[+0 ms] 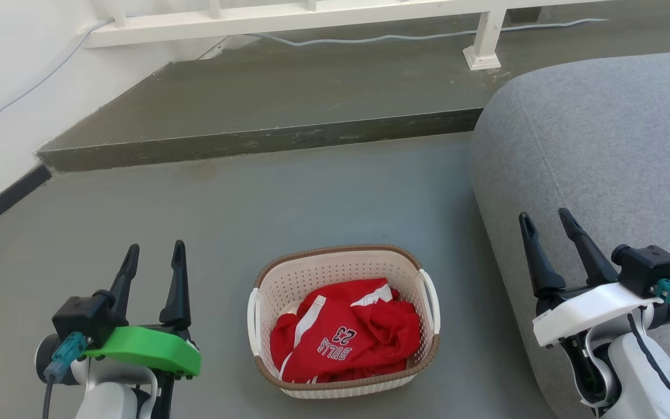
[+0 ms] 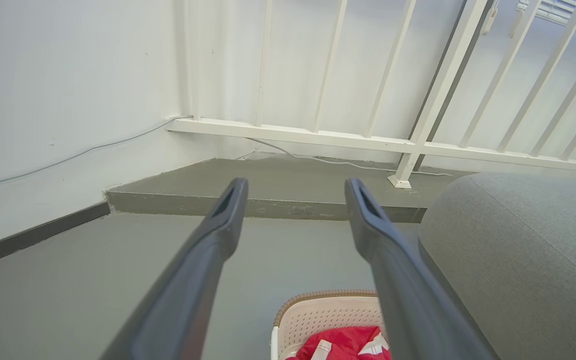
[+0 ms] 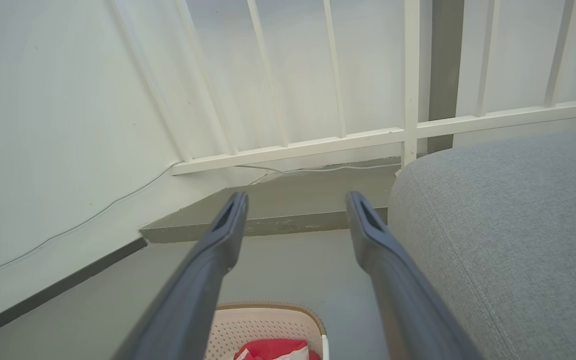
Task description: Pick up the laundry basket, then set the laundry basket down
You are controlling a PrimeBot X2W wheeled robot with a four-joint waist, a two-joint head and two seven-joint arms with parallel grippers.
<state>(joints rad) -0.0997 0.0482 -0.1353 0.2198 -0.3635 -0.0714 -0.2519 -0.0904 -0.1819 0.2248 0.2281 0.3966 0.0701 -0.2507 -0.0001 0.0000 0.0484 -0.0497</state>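
**Basket grounded, both grippers unloaded**

The laundry basket [image 1: 335, 272] stands upright on the grey floor [image 1: 224, 215], between the two grippers and touching neither. A red garment [image 1: 364, 326] lies crumpled inside it (white lettering reads "BULLS 23").

Left gripper [image 1: 155, 246]: fingers spread apart, nothing between them. The basket sits to its right, level with its wrist. In the left wrist view the basket's brown rim shows low down, partly behind the right-hand finger.

Right gripper [image 1: 544, 214]: fingers likewise parted and empty. The basket sits to its left and lower. A grey upholstered seat [image 1: 602, 134] lies beyond its fingertips and to its right; contact cannot be determined.
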